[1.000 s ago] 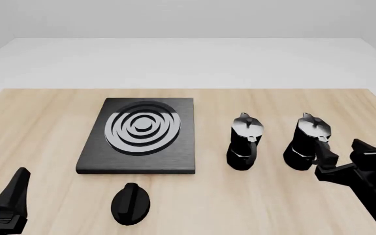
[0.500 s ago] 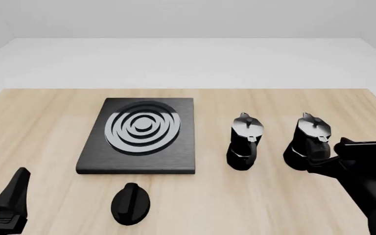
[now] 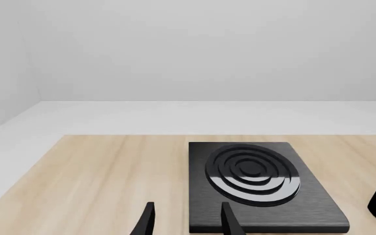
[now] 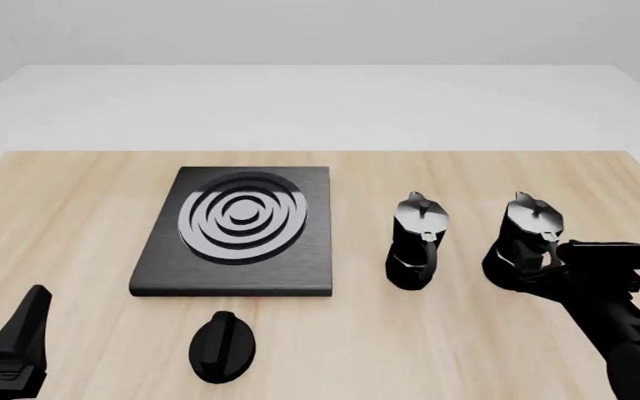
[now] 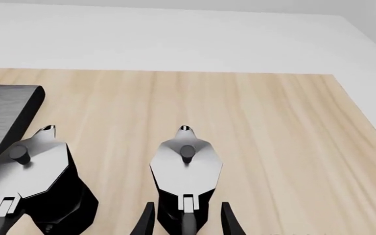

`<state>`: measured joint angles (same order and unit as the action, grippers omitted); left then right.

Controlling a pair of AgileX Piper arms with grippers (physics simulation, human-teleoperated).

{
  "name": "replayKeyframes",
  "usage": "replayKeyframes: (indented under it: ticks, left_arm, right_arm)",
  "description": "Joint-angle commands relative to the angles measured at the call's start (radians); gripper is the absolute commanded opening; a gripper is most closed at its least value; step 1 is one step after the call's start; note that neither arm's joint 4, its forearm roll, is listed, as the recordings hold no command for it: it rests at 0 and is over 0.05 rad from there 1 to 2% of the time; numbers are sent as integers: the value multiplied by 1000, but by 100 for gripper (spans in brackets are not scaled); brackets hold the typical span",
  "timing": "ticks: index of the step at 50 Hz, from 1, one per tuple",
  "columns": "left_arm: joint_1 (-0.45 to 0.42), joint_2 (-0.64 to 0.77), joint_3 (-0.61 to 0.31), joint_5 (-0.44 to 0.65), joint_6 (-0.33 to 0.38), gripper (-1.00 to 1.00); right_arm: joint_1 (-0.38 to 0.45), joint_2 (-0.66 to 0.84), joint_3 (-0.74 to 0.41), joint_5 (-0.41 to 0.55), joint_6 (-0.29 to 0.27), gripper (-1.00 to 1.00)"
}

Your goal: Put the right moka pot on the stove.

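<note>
My right gripper (image 5: 184, 220) sits just in front of the right moka pot (image 4: 523, 242), fingers spread, one on each side of the pot's handle. In the right wrist view the two fingertips (image 5: 146, 220) flank the handle with a clear gap on both sides, so I am not pinching anything. The pot stands upright on the wooden table (image 4: 76, 217), directly ahead of that gripper. Beside it, toward the stove, stands the other moka pot (image 4: 416, 242), a little apart from mine.

The stove (image 4: 237, 229) lies well apart from my right gripper, past both pots, flat on the table with its burner rings facing up. A black knob (image 4: 223, 346) rests on the table near the stove's front edge.

My left gripper (image 3: 186, 223) is spread too, holding nothing, with the stove just ahead of its fingertips in the left wrist view.
</note>
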<state>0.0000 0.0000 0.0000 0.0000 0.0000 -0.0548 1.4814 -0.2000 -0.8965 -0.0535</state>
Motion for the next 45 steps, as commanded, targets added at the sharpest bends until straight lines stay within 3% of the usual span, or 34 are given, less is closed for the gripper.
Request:
replayKeyframes:
  ticks: [1, 23, 24, 33, 34, 35, 45]
  left_arm:
    - [0, 0, 0, 0, 0, 100]
    - [0, 0, 0, 0, 0, 100]
    - [0, 0, 0, 0, 0, 100]
    - [0, 0, 0, 0, 0, 100]
    - [0, 0, 0, 0, 0, 100]
    - [0, 0, 0, 0, 0, 100]
    - [0, 0, 0, 0, 0, 100]
  right_arm:
    - [-3, 81, -16, -40, 21, 100]
    - [-5, 199, -39, -79, 54, 100]
    - [-6, 199, -37, -83, 55, -100]
    - [20, 130, -9, -62, 38, -100]
    - [55, -100, 1, 99, 19, -100]
    - [58, -142, -1, 136, 16, -100]
    - [79, -374, -25, 341, 5, -100]
